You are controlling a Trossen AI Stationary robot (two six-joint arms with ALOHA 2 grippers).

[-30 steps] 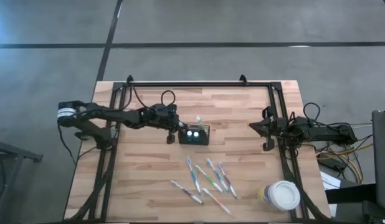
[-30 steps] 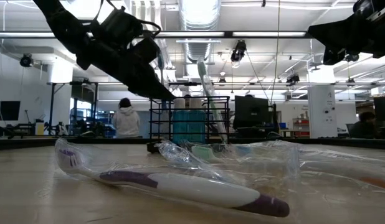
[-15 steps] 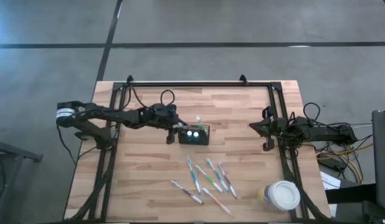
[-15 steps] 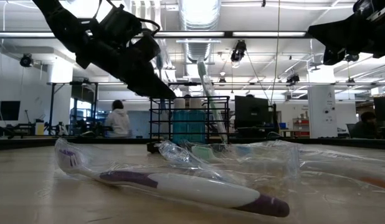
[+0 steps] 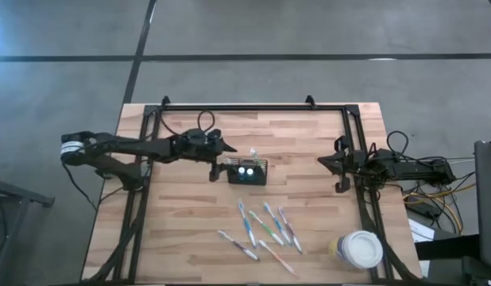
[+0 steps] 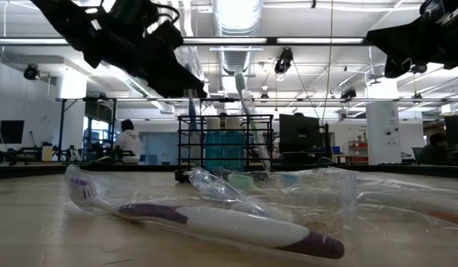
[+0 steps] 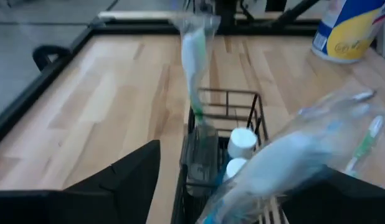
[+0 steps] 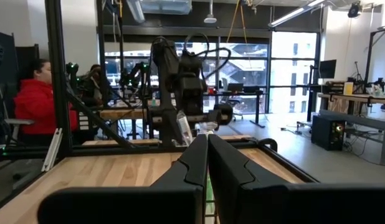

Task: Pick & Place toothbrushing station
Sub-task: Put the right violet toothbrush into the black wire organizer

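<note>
The toothbrushing station, a black wire caddy (image 5: 247,171) (image 6: 225,141) (image 7: 227,94), stands at mid-table with two white-capped teal bottles (image 7: 242,140) in it. One wrapped toothbrush (image 7: 192,62) stands upright in its far side. Another wrapped toothbrush (image 6: 190,111) (image 7: 286,158) stands in its left end, leaning up between my left gripper's fingers. My left gripper (image 5: 226,155) (image 6: 199,90) (image 7: 242,165) hangs open just above and left of the caddy. My right gripper (image 5: 334,164) (image 8: 207,155) waits shut at the table's right edge. My left gripper stands open on either side of the wrapped toothbrush's upper part (image 7: 317,137), slanting down from the table's left. I cannot tell whether a finger touches the wrapper. The brush's lower end sits in the caddy.
Several wrapped toothbrushes (image 5: 263,230) (image 6: 214,222) lie on the near half of the table. A round white-lidded tub (image 5: 358,249) (image 7: 345,28) stands at the near right corner. A black frame rail (image 5: 253,107) runs round the table. People (image 6: 127,141) (image 8: 33,102) are in the room beyond.
My left gripper has opened and let go of the wrapped toothbrush, which stays standing in the caddy's left end. The gripper has risen and drawn back a little toward the table's left edge.
</note>
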